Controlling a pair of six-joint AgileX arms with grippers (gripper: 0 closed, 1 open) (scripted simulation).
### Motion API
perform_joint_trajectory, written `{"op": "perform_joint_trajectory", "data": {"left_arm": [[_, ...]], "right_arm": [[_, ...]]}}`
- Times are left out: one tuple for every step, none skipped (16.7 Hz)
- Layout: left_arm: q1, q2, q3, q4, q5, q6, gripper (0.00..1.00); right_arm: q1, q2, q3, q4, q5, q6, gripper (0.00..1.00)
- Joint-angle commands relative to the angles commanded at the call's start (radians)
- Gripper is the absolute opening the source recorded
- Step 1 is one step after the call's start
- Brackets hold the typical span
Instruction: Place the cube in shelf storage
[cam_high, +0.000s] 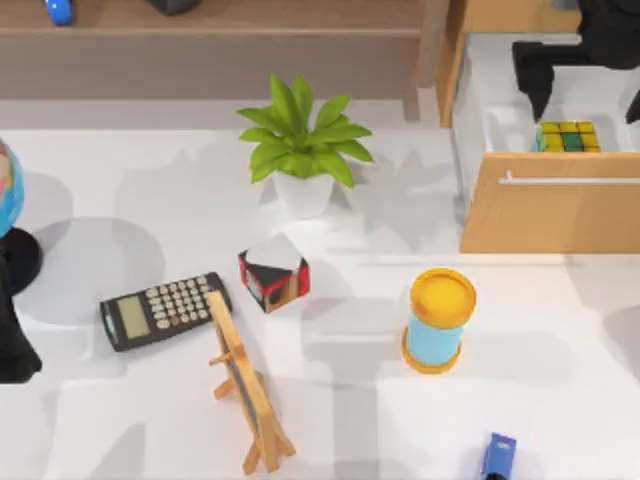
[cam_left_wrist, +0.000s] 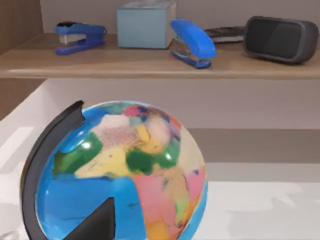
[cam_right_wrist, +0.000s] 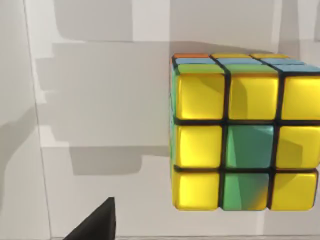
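The cube (cam_high: 570, 136), yellow and green tiles with dark grid lines, lies inside the light-wood drawer (cam_high: 550, 215) at the table's back right. In the right wrist view the cube (cam_right_wrist: 245, 132) rests on the drawer's white floor, touching nothing. My right gripper (cam_high: 585, 100) hovers over the drawer, open, with its black fingers (cam_high: 535, 92) spread wider than the cube. The shelf storage (cam_high: 220, 45), long brown wood, runs along the back left; its board (cam_left_wrist: 150, 65) carries office items. My left arm (cam_high: 12, 345) stays parked at the left edge, its gripper open.
A globe (cam_left_wrist: 120, 175) stands before the left gripper. On the table are a potted plant (cam_high: 300, 150), a red, black and white block (cam_high: 272, 273), a calculator (cam_high: 163, 310), a wooden easel (cam_high: 245, 385) and a yellow-lidded blue can (cam_high: 437, 320).
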Motion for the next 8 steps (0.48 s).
{"op": "perform_joint_trajectory", "data": {"left_arm": [[0.0,0.0,0.0,0.0,0.0,0.0,1.0],[0.0,0.0,0.0,0.0,0.0,0.0,1.0],[0.0,0.0,0.0,0.0,0.0,0.0,1.0],[0.0,0.0,0.0,0.0,0.0,0.0,1.0],[0.0,0.0,0.0,0.0,0.0,0.0,1.0],[0.0,0.0,0.0,0.0,0.0,0.0,1.0],[0.0,0.0,0.0,0.0,0.0,0.0,1.0],[0.0,0.0,0.0,0.0,0.0,0.0,1.0]], "right_arm": [[0.0,-0.006,-0.012,0.006,0.0,0.001,1.0],[0.0,-0.015,-0.031,0.015,-0.001,0.002,1.0],[0.0,-0.026,-0.056,0.029,-0.001,0.002,1.0],[0.0,-0.036,-0.083,0.046,-0.001,0.003,1.0],[0.0,-0.043,-0.11,0.065,-0.001,0.002,1.0],[0.0,-0.045,-0.136,0.086,-0.001,0.002,1.0],[-0.001,-0.042,-0.159,0.109,0.0,0.001,1.0],[-0.001,-0.033,-0.176,0.132,0.0,0.0,1.0]]}}
